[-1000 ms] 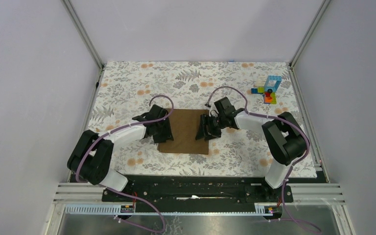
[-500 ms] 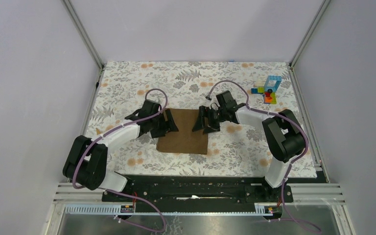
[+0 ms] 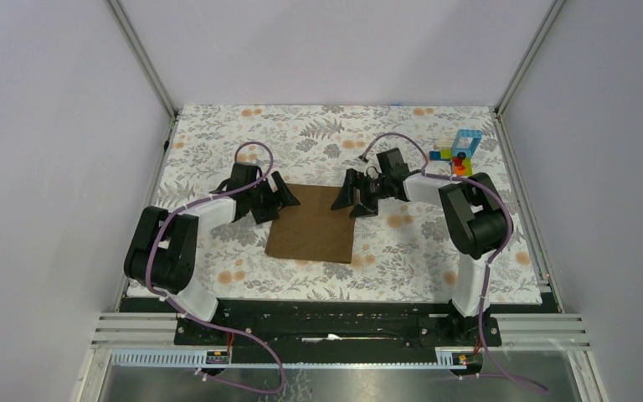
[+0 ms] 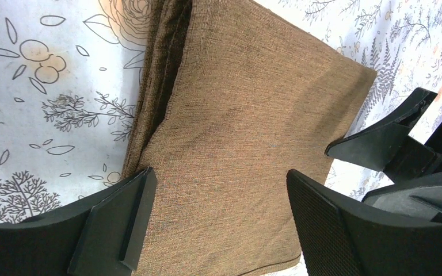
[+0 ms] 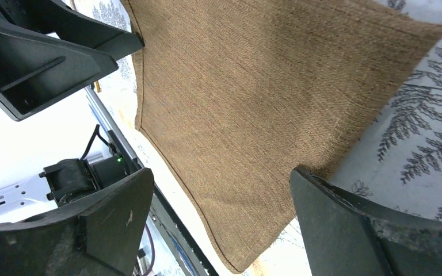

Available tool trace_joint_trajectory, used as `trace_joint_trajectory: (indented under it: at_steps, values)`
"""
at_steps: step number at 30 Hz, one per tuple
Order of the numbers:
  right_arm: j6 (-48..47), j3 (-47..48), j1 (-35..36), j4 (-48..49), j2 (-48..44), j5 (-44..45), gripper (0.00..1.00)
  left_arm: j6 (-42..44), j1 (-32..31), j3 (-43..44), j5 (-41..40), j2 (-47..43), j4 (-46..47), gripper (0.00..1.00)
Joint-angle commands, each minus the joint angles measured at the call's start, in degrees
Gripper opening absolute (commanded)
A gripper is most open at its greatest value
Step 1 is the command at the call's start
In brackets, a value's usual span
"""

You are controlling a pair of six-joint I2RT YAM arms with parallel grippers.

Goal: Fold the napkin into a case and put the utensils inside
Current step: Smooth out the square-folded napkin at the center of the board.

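Note:
The brown napkin (image 3: 311, 226) lies folded flat on the floral table cover, its layered edges showing in the left wrist view (image 4: 155, 75). My left gripper (image 3: 279, 201) hovers open over the napkin's far left corner, and nothing sits between its fingers (image 4: 220, 190). My right gripper (image 3: 349, 203) is open too, at the far right corner, with only cloth below it (image 5: 221, 184). Each wrist view also shows the other gripper across the napkin. The utensils are out of view.
A small stack of colourful toy blocks (image 3: 460, 154) stands at the back right of the floral cover (image 3: 218, 134). Metal frame posts and grey walls close in the sides and back. The arms' base rail (image 3: 326, 322) runs along the near edge.
Both grippers have opened wide and drawn back toward the napkin's far corners. The napkin lies released and flat.

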Motion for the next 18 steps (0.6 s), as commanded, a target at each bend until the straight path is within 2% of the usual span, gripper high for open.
trace_joint_trajectory:
  at_steps: [1, 6, 10, 15, 18]
  values:
    - [-3.81, 0.49, -1.00, -5.17, -3.58, 2.72, 0.96, 2.42, 0.15, -0.56, -3.78, -2.56, -1.77, 0.91]
    - [-0.62, 4.52, -0.94, -2.87, -3.17, -1.16, 0.97, -1.18, -0.17, 2.96, 3.12, -4.28, 0.59, 0.95]
    - [3.54, 9.35, -1.00, 1.52, 2.79, -4.14, 0.98, -3.79, -0.20, 7.22, 7.07, 1.46, 4.67, 0.97]
    - [5.84, 12.63, -1.43, 4.80, 7.89, -2.86, 0.98, -5.24, 0.47, 10.99, 5.71, 11.30, 8.94, 0.97]
    - [5.03, 12.68, -2.78, 4.70, 9.56, -1.84, 0.98, -4.09, 1.71, 11.16, 2.07, 13.48, 8.98, 0.97]
